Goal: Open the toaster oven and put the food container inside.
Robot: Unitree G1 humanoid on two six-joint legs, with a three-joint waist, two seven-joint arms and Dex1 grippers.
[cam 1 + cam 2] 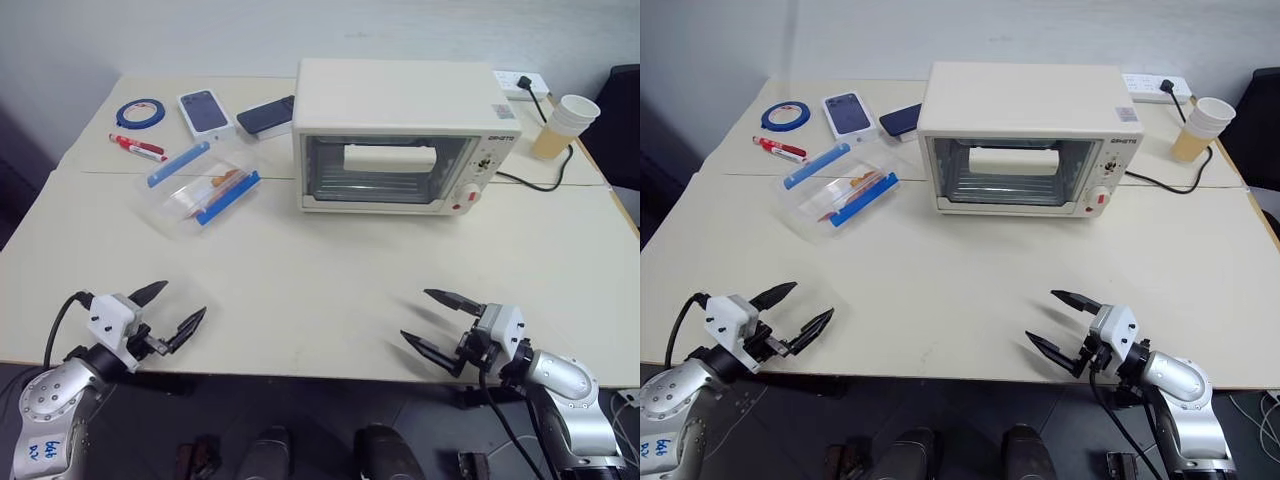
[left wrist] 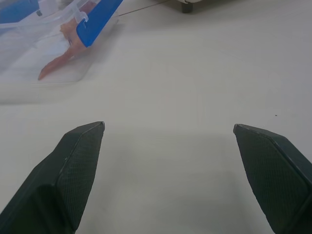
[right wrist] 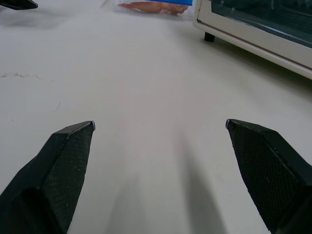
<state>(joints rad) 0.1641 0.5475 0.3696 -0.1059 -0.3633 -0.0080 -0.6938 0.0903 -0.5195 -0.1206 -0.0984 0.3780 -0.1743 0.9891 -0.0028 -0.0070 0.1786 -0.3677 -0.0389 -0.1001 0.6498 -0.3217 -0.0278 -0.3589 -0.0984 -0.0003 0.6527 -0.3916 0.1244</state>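
Left hand (image 1: 177,308) well short of food container (image 1: 200,187)

I count one toaster oven (image 1: 405,135) at twelve o'clock on the table (image 1: 300,290), and one food container (image 1: 200,187) at about eleven. Past it, near ten to eleven, lie one roll of blue tape (image 1: 140,112), two red markers (image 1: 137,148), one white phone box (image 1: 206,113) and one dark phone (image 1: 266,115). At one to two o'clock stand one stack of paper cups (image 1: 564,126) and one white power strip (image 1: 522,84). I have two grippers, left gripper (image 1: 176,311) and right gripper (image 1: 428,320), each with two black fingers.
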